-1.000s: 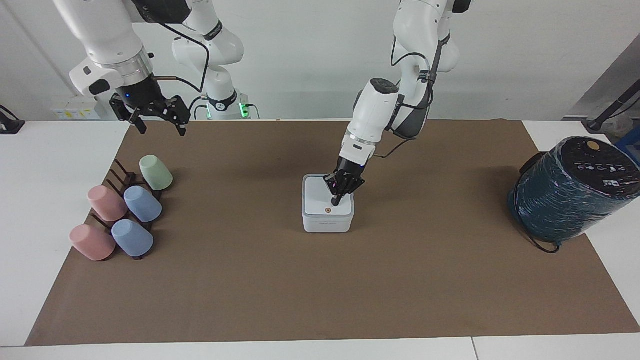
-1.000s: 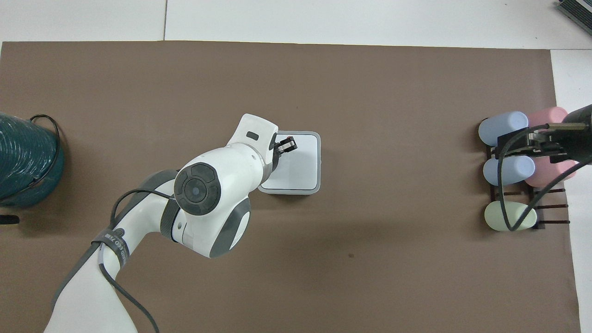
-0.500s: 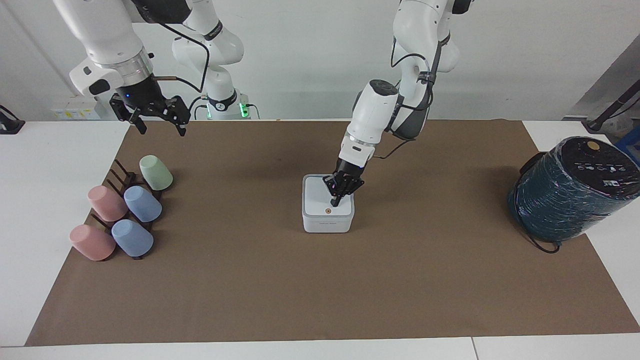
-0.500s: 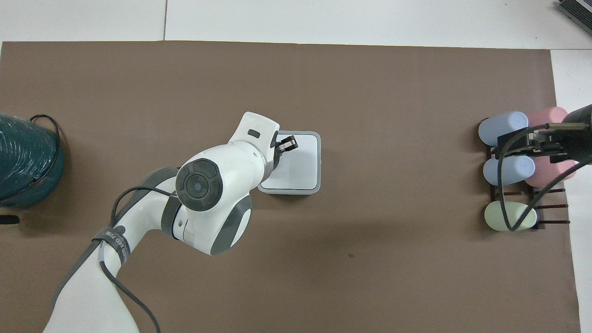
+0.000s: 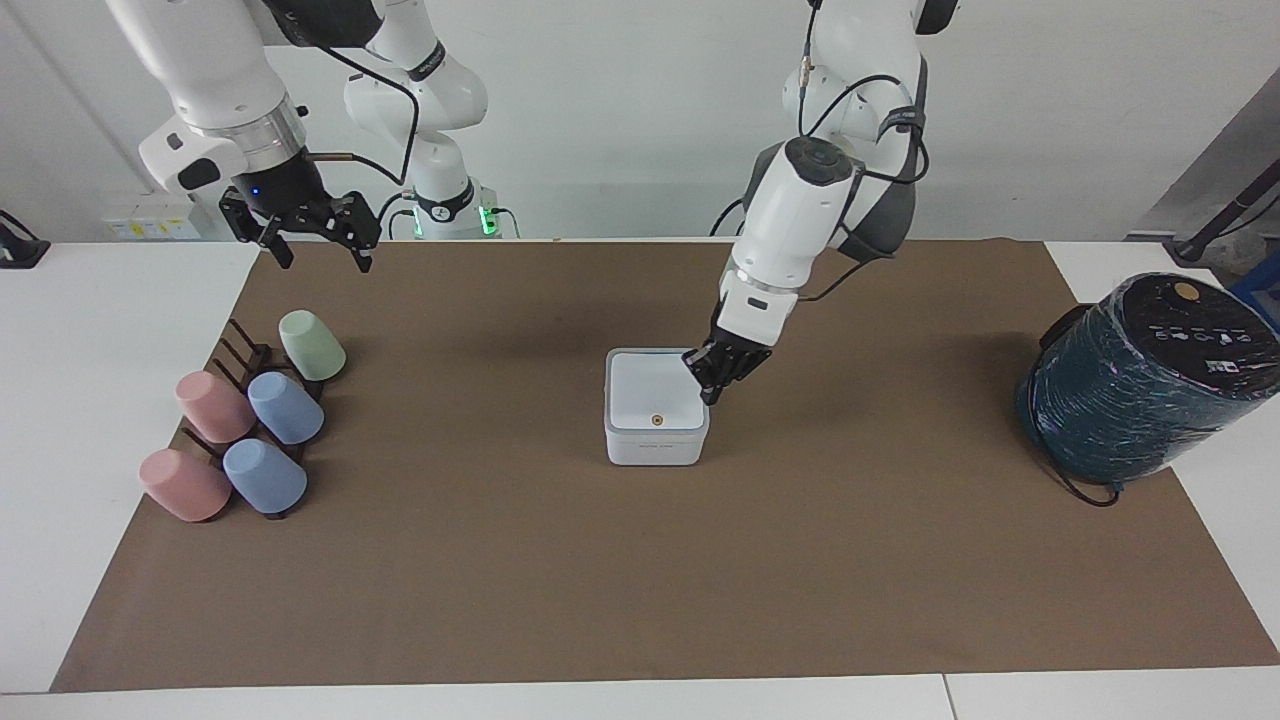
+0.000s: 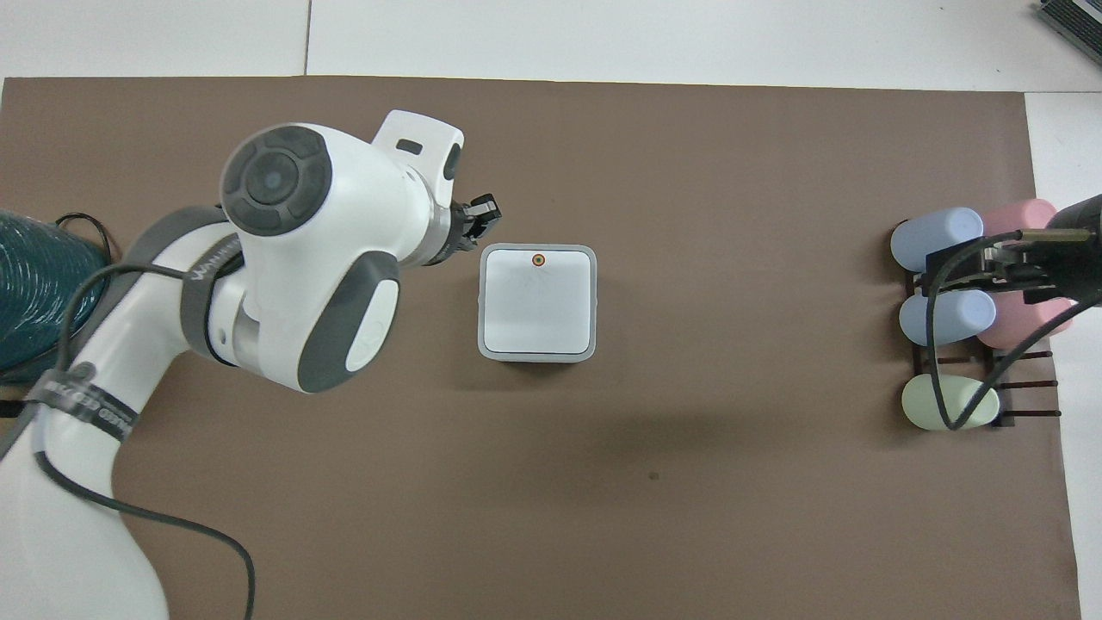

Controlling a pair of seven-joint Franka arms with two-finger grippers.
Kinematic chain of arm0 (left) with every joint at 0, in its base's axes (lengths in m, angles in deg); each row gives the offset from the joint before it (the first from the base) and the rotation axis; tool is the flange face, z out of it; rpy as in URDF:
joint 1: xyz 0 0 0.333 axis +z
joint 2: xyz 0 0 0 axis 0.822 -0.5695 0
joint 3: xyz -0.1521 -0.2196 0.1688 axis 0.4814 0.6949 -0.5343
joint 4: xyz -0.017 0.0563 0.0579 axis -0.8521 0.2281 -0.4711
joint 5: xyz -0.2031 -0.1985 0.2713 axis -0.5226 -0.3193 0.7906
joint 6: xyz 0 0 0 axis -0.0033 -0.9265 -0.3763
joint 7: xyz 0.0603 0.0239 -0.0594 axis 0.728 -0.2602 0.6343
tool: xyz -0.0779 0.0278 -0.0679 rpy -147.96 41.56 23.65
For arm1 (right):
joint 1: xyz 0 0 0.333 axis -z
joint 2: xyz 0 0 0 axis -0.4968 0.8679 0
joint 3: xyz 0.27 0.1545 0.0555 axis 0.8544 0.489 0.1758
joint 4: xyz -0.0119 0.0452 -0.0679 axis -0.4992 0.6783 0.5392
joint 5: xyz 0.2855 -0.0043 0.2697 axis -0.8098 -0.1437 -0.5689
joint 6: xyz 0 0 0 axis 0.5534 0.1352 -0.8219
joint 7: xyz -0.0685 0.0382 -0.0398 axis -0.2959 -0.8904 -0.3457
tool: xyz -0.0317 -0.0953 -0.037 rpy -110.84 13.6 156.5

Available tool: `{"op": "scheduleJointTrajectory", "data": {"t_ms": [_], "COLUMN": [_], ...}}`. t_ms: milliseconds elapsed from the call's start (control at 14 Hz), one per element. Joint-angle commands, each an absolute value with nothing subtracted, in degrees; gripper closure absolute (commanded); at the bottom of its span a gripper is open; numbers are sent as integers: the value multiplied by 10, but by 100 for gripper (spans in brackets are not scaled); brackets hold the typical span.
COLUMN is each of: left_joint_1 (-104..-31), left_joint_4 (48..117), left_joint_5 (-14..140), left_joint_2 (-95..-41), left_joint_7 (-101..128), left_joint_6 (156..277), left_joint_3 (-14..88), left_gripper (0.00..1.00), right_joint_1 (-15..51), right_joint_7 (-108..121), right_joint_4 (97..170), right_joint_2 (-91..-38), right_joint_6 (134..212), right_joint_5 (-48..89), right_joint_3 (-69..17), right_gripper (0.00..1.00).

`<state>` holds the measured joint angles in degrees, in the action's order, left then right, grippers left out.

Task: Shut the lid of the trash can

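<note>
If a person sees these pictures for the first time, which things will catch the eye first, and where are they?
The eye goes first to the trash can in the middle of the brown mat, its lid lying flat and shut, with the left gripper beside its edge toward the left arm's end. Next come the colored cups on a dark rack at the right arm's end, below the waiting right gripper. A large teal wrapped cylinder stands at the left arm's end.

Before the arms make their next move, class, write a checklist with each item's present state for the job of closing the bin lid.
1. Flat white square lid with orange dot lies level on the small white square plastic trash can: ok.
2. Left hand off the lid, beside the can's edge: ok.
3. Left hand's fingers open or shut: cannot tell.
4. Right hand waits above the mat's corner near the cup rack, open: ok.
5. Lid latched: cannot tell.
</note>
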<state>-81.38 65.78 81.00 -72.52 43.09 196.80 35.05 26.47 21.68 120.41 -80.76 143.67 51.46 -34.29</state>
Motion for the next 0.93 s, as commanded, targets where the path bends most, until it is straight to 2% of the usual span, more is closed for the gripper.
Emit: {"op": "scheduleJointTrajectory", "data": {"t_ms": [0,143,357,429,714,786,857], "left_joint_1": [-774,-728,-663,-644,-609,-602,-598], "left_joint_4": [568,554,559,557,562,563,564], "left_joint_5": [831,830,835,851,888,888,888], "left_joint_2": [-730,-715,-649,-645,-618,-613,-611], "left_joint_7": [375,302,182,145,29,12,4], "left_joint_6": [1817,1744,1697,1671,1630,1628,1629], "left_joint_3": [354,351,354,354,354,354,354], "left_gripper": [95,95,92,89,87,81,66], "right_joint_1": [271,271,271,271,271,271,271], "right_joint_7": [204,204,204,204,204,204,204], "right_joint_4": [1208,1208,1208,1208,1208,1208,1208], "right_joint_2": [-811,-811,-811,-811,-811,-811,-811], "right_joint_6": [1436,1436,1436,1436,1436,1436,1436], "right_joint_5": [502,502,502,502,502,502,502], "right_joint_3": [-342,-342,-342,-342,-342,-342,-342], "right_gripper": [0,0,0,0,0,0,0]}}
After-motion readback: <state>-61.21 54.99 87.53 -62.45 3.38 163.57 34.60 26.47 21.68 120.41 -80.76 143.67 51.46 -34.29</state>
